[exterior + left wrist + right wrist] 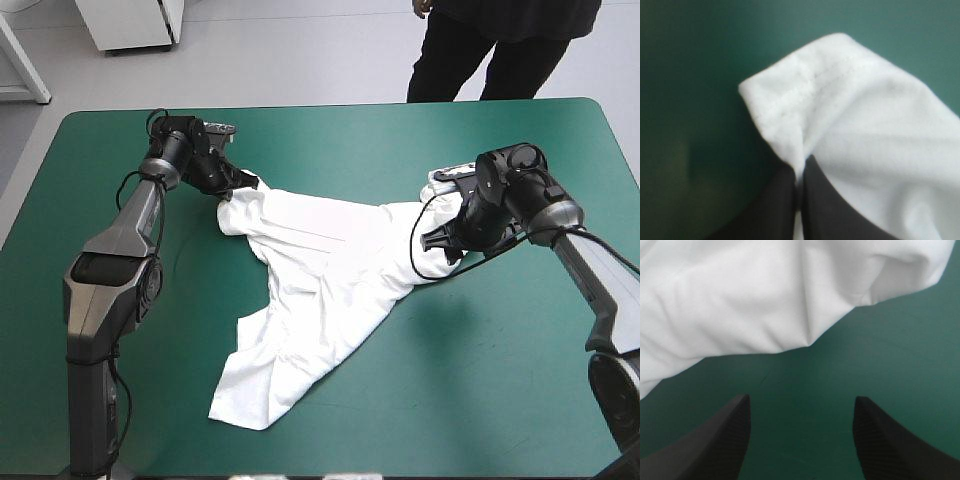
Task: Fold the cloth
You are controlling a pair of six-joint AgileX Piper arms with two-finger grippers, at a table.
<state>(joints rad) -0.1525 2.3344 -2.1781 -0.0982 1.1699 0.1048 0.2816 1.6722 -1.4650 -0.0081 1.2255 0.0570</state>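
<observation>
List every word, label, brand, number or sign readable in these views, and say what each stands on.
None: no text can be read in any view.
The T-shirt is plain white, with only a stitched hem and no print or tag showing.
The teal-green cover is unmarked.
The left gripper and right gripper are plain black, with no label on the jaws.

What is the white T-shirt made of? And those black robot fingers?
The T-shirt looks like soft, matte knit fabric, maybe cotton: it creases, with a stitched hem. The right end effector has black fingers that look like hard plastic or rubber, finely textured; I cannot tell which.
</observation>
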